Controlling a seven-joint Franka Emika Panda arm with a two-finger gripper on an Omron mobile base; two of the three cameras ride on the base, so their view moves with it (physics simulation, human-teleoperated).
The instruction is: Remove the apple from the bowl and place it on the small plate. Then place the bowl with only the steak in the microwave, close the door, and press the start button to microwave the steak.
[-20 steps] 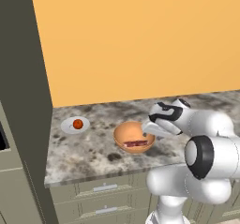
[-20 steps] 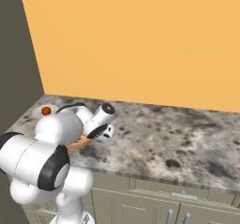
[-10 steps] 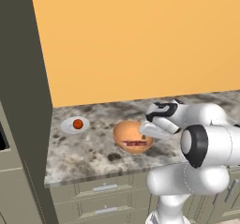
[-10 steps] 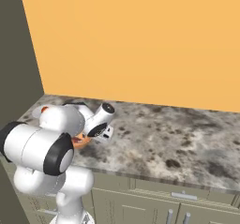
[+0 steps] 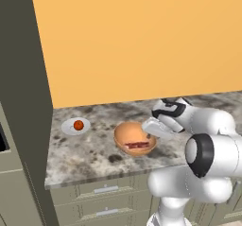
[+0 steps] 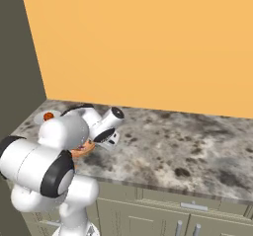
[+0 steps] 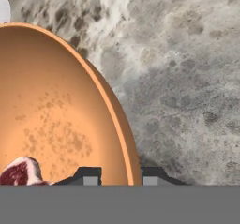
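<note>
Already, apple [image 5: 78, 124] is placed on small plate [image 5: 69, 128]. Bowl [image 5: 128, 134] rim is pinched by hand [image 7: 121, 177]; steak [image 5: 137, 145] left inside. Microwave steps not yet done.

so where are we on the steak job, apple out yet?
Done: the apple sits on the small plate, apart from the bowl. In hand: the gripper is shut on the bowl's rim, one fingertip inside and one outside, with the steak alone in the bowl on the counter. Left: bowl into the microwave, door closed, start pressed.
</note>
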